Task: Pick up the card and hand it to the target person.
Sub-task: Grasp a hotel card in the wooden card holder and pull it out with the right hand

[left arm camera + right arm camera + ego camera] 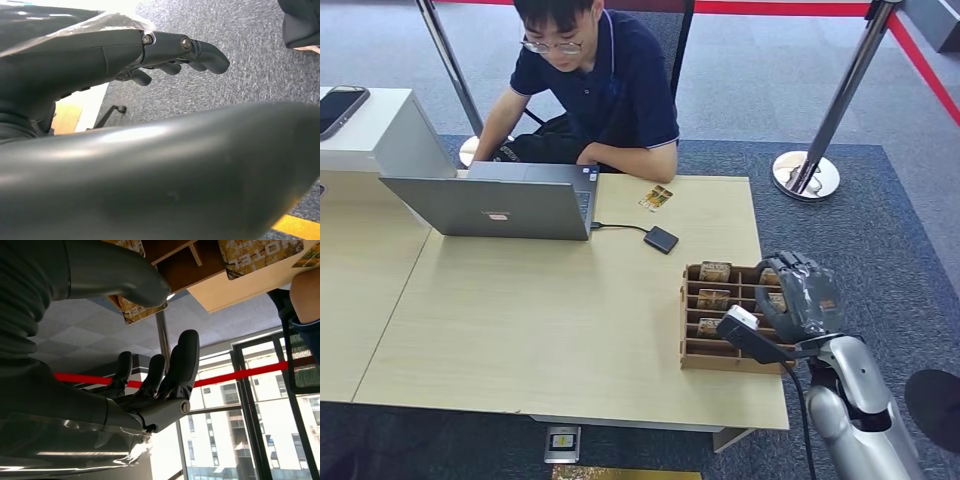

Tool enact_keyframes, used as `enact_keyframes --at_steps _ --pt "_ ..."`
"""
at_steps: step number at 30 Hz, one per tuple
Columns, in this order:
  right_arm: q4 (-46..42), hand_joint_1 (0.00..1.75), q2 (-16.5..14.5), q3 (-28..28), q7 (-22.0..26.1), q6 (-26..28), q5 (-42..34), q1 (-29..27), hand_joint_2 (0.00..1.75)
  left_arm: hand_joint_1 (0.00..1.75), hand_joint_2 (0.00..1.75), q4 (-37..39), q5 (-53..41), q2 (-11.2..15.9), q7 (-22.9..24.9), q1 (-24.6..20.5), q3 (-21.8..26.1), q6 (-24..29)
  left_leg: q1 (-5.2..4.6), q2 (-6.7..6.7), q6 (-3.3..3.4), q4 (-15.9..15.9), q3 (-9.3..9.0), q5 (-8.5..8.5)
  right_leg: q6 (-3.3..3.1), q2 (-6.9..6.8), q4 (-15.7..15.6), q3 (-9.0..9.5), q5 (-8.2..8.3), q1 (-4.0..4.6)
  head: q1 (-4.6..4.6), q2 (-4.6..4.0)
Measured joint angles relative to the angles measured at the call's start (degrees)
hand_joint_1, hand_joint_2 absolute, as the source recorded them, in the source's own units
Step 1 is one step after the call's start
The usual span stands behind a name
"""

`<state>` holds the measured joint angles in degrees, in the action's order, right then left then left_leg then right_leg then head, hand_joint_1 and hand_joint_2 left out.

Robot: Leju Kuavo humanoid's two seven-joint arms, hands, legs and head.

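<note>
Right wrist view: card (260,251) reads upside-down "HOTEL".

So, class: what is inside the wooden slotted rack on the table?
Patterned cards lie in the rack's slots; the right robot hand hovering above covers its right side.

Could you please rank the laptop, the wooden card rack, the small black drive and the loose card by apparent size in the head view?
1. laptop
2. wooden card rack
3. small black drive and loose card: alike, left unranked.
</note>
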<state>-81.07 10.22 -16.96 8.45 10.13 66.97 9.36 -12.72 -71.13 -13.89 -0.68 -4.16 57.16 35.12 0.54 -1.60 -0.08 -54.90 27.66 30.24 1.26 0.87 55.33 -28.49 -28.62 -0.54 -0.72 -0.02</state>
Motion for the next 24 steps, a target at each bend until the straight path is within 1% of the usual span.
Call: enact_keyframes --at_steps 12,17,24 --pt "0.51 0.82 -0.21 -0.02 -0.73 0.02 0.11 -0.08 1.75 0.00 0.00 0.00 -0.71 -0.03 -0.63 0.02 0.00 -0.20 0.00 0.00 0.00 0.00 -0.01 0.00 0.00 0.00 0.00 0.00 0.00 0.00 0.00 0.00" --pt "1.38 0.91 -0.23 -0.02 -0.92 0.08 0.48 -0.07 1.75 0.00 0.00 0.00 -0.48 -0.03 -0.77 0.02 0.00 -0.16 0.00 0.00 0.00 0.00 0.00 0.00 0.00 0.00 0.00 0.00 0.00 0.00 0.00 0.00" --pt "3.64 0.90 -0.51 0.06 -1.39 0.47 0.82 0.04 1.75 0.00 0.00 0.00 -0.29 -0.08 -1.28 0.05 0.00 0.00 0.00 0.00 0.00 0.00 -0.01 0.00 0.00 0.00 0.00 0.00 0.00 0.00 0.00 0.00"
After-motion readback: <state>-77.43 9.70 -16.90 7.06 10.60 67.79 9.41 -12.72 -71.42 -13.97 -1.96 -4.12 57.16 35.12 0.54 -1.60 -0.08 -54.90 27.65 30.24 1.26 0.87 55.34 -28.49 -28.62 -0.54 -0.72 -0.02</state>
